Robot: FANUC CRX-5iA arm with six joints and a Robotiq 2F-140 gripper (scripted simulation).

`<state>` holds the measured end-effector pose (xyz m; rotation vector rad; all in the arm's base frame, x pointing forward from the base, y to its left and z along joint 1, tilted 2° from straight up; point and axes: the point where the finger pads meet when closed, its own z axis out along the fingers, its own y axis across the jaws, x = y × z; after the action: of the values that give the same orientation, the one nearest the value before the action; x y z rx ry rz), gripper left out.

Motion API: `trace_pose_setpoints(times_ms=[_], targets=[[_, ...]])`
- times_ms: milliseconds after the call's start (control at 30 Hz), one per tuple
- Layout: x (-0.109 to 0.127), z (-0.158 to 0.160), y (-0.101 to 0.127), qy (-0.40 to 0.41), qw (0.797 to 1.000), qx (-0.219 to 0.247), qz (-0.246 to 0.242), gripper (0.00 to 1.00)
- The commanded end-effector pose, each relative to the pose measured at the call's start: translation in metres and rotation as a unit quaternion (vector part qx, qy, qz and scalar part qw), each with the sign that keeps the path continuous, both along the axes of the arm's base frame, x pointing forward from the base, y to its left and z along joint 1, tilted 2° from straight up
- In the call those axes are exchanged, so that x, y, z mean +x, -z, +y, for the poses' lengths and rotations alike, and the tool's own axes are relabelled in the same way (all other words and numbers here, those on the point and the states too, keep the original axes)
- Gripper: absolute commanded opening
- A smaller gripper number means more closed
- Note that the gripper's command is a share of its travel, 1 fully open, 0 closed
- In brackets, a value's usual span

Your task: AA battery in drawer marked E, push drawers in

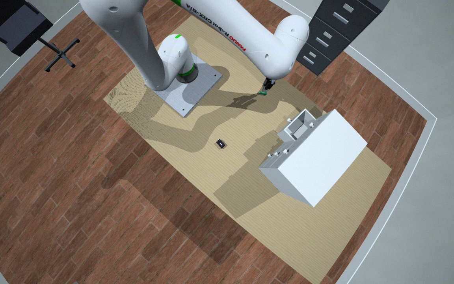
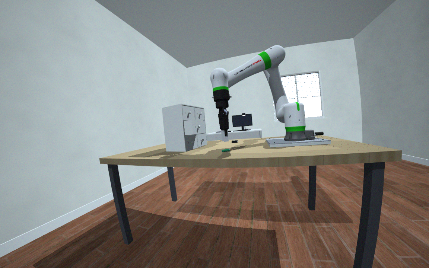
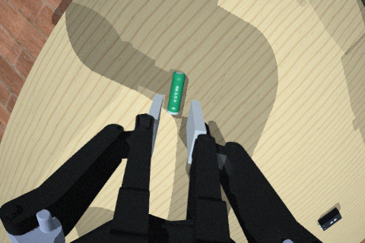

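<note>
The gripper (image 3: 173, 118), fingers narrowly parted and holding nothing, hangs above the table with the green AA battery (image 3: 176, 93) lying just beyond its fingertips.

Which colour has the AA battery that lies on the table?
Green; the AA battery shows best in the wrist view.

You are looking into a room with pale grey-green walls (image 2: 59, 99) and a grey ceiling (image 2: 229, 23). The floor (image 2: 242, 233) is reddish-brown wood planking, edged by a white skirting board (image 2: 43, 229). A window (image 2: 301, 95) with a grid of panes sits in the far wall. A dark filing cabinet (image 1: 337, 31) stands in one corner, an office chair (image 1: 24, 28) in another. A monitor (image 2: 241, 120) rests on a low white unit beyond the table.
</note>
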<state>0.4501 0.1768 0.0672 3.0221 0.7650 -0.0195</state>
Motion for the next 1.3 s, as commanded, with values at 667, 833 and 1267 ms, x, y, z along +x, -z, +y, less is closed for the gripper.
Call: trace_pose_setpoints(times_ms=[667,833,1267], targets=[[0.0,0.0,0.038,0.0,1.0,0.0,0.0,0.17],[0.0,0.0,0.039,0.0,1.0,0.0,0.0,0.17],[0.0,0.0,0.039,0.0,1.0,0.0,0.0,0.17]])
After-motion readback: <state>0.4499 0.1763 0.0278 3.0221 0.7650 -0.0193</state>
